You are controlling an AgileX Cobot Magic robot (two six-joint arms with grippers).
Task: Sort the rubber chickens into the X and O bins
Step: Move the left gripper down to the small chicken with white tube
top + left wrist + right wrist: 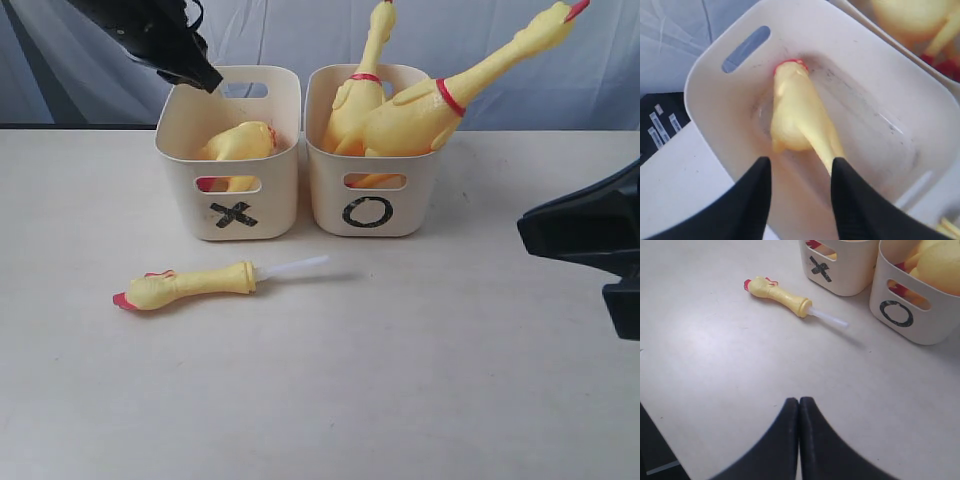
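Right hand (799,410): hanging above the bare bench (400,380), clenched, pressing its black fingers flat together with nothing between them; showing at the right edge of the exterior view, well apart from both bins.
Neck-and-head piece (190,285): lying flat on the bench in front of the X bin, pointing its red beak left in the exterior view, touching neither bin nor hand.
White tube (292,267): sticking out of the cut end of that piece, pointing right along the bench.
Left hand (800,167): hovering above the X bin, over its rear left corner as the exterior view shows it; released, holding its black fingers apart and grasping nothing.
Headless body (797,115): lying on the floor of the X bin below the left hand, turning its red-ringed neck end towards one slot handle and trailing a leg towards the fingers.
X bin (275,200): standing on the bench to the left of the O bin, just beside it, showing a black X on its front wall and a bit of red and yellow through the front slot.
O bin (330,200): standing to the right, showing a black O on its front wall and holding both whole chickens.
Upright chicken (352,105): standing in the O bin, poking its neck straight up past the rim.
Leaning chicken (420,115): resting against the first, stretching its red-ringed neck and head out over the right rim.
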